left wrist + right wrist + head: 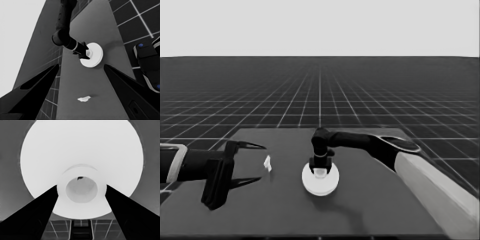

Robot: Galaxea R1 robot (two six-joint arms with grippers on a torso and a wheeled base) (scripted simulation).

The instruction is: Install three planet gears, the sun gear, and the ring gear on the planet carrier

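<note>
The larger round part (328,186) lies near the table's middle, white, with a raised hub (80,173) and a hole in its centre. My right gripper (320,171) points down at it, open, one finger on each side of the hub and close against it (81,186). The left wrist view shows the same from farther off: the right gripper (88,52) at the hub of the larger round part (97,57). The gears and the smaller round part are hidden in every view. My left gripper (262,163) waits open over the table's left end (81,65).
A thin white piece (267,163) lies on the table just off the left gripper's fingertips, not held (83,99). Dark machinery with blue lights (147,65) stands past the table's edge. The right arm's pale grey part (440,190) fills the lower right.
</note>
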